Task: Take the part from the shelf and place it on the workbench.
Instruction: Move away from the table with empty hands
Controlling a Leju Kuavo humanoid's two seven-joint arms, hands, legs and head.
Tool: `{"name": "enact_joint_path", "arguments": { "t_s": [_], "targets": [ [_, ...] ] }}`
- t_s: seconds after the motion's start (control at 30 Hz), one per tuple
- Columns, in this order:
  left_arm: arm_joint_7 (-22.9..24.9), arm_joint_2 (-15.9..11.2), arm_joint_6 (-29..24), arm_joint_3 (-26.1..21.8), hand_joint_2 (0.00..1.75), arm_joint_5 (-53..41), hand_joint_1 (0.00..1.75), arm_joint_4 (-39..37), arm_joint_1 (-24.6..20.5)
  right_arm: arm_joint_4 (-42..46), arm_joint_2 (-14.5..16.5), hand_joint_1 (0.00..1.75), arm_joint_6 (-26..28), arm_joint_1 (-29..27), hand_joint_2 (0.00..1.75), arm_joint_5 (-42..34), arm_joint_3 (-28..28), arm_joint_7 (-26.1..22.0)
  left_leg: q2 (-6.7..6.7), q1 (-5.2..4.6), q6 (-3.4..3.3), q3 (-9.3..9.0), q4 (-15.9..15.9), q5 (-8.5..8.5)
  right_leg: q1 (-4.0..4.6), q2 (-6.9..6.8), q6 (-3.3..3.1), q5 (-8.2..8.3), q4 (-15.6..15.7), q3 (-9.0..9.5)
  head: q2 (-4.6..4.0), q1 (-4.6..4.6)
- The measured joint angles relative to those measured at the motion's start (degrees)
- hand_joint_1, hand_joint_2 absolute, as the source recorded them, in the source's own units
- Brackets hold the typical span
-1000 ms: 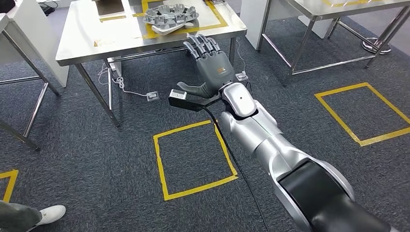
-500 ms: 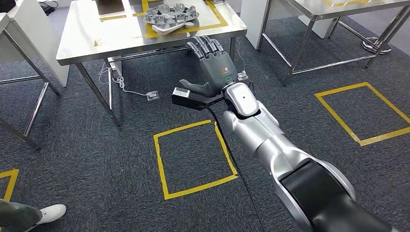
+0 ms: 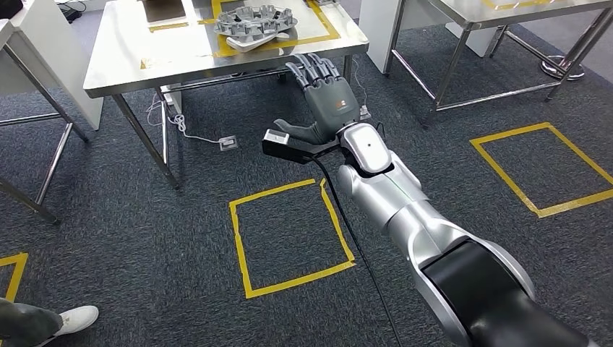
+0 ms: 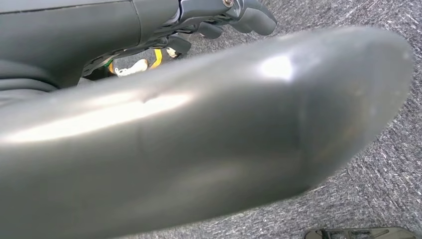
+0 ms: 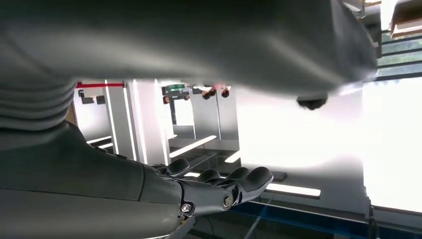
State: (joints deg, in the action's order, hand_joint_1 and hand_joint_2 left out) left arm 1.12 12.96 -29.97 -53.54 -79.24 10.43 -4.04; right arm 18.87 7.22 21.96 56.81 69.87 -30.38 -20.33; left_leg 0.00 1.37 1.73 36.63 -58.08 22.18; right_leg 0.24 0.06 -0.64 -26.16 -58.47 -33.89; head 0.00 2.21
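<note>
Part point(image 3: 254, 25): grey cast metal, round, ring of raised pockets around the rim, resting on a pale white base piece. 1 of them, on the steel workbench point(image 3: 137, 69), near the front edge, overlapping a yellow tape rectangle point(image 3: 324, 29) marked on the tabletop. Not held by anything.

Right hand point(image 3: 327, 97): stretched forward from the silver arm, palm facing down, fingers apart and nearly straight, thumb out to the side, holding nothing. Fingertips point(image 3: 312, 63) near the front edge of the workbench, lower than the top, short of the part. Same hand point(image 5: 219, 191) in right wrist view: fingers extended, nothing between them.

Left hand point(image 4: 234, 15): dark fingers above grey carpet in left wrist view, most of it hidden behind the cover; cannot tell spread or closed.

Counts: 1 part, 1 brown flat plate point(image 3: 163, 10) at the back of the workbench, 2 complete yellow tape squares on the carpet point(image 3: 289, 238) point(image 3: 553, 170), 1 floor socket point(image 3: 228, 143) with a white cable under the workbench, 1 white shoe point(image 3: 72, 318) of a person at lower left.
</note>
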Motion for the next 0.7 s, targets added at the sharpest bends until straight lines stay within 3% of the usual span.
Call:
{"name": "enact_joint_path", "arguments": {
  "t_s": [0.7],
  "targets": [
    [-0.11, -0.11, -0.02, 0.01, 0.0, -0.16, 0.0, -0.02, 0.0, -0.22, -1.39, 0.0, -0.13, 0.0, 1.75, 0.63, 0.07, 1.24, 0.0, 0.0, 0.0, 0.04, 0.0, -0.03, 0.0, 0.0, 0.0, 0.02, 0.0, -0.03, 0.0, 0.01]
  ]
}}
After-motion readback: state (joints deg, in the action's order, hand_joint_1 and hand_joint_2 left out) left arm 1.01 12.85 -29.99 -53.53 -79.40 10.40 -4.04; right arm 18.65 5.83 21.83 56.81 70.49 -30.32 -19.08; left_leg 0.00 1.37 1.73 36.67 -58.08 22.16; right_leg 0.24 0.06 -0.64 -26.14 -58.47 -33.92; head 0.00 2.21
